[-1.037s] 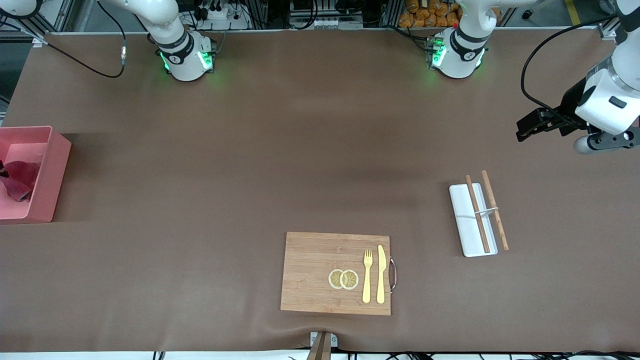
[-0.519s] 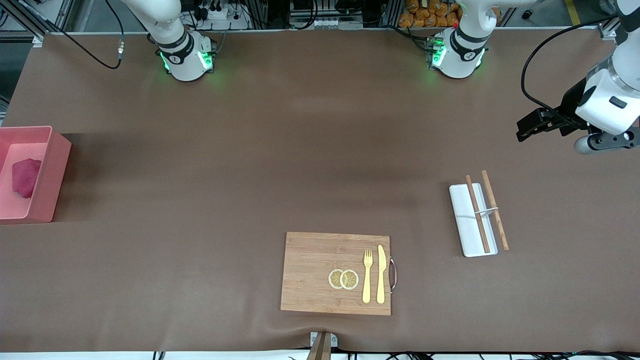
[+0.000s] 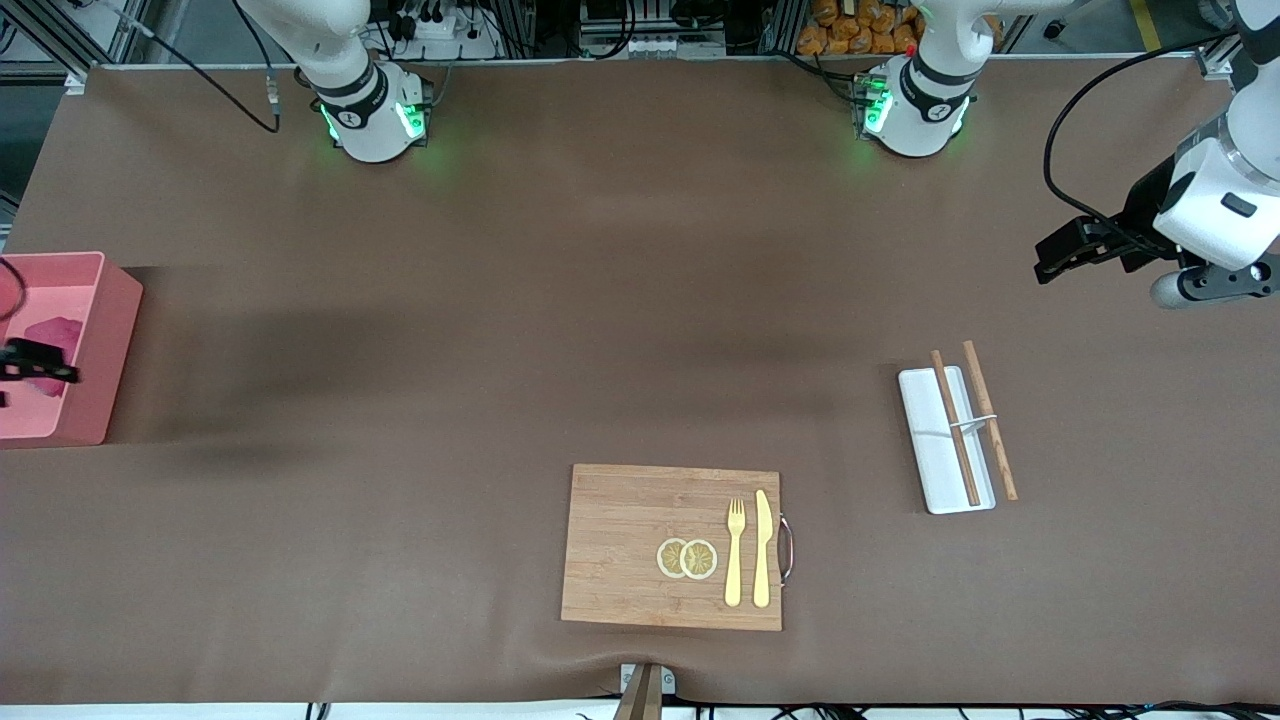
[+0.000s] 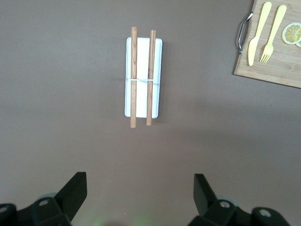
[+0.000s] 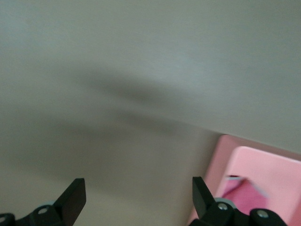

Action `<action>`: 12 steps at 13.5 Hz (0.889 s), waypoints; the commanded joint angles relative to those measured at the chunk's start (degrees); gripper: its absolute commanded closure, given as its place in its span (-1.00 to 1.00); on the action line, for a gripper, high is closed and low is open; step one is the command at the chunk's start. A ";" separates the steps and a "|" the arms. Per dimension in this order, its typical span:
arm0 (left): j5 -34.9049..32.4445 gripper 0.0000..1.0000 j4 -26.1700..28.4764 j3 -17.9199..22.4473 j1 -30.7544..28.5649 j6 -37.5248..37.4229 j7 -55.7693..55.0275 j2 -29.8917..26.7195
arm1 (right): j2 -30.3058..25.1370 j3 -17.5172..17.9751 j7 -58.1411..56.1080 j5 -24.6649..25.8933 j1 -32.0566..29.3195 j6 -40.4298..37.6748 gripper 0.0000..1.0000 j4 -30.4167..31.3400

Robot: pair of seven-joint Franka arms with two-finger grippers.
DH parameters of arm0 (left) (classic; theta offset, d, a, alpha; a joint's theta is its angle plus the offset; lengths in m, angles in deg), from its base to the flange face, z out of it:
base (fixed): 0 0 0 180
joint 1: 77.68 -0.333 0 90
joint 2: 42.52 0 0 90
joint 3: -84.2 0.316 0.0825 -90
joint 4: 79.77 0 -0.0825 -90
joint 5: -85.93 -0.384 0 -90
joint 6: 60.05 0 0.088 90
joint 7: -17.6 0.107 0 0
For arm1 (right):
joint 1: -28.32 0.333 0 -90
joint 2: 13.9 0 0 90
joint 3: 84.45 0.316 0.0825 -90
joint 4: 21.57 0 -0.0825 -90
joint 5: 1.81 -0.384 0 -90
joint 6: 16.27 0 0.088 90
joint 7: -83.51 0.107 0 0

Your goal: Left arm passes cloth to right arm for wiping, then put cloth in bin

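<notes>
R hand [image 3: 30,365] back over bin [image 3: 100,340], open, empty; cloth [image 3: 55,335] inside; L hand [image 4: 141,200] open, waiting.

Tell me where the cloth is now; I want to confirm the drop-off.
The cloth lies inside the bin at the right arm's end of the table, under the right gripper.
</notes>
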 commanded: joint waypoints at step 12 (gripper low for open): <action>0.19 -1.00 1.11 -0.14 -0.30 0.45 0.07 -1.25 | -22.77 0.14 40.74 -2.94 20.23 -14.73 -1.00 4.36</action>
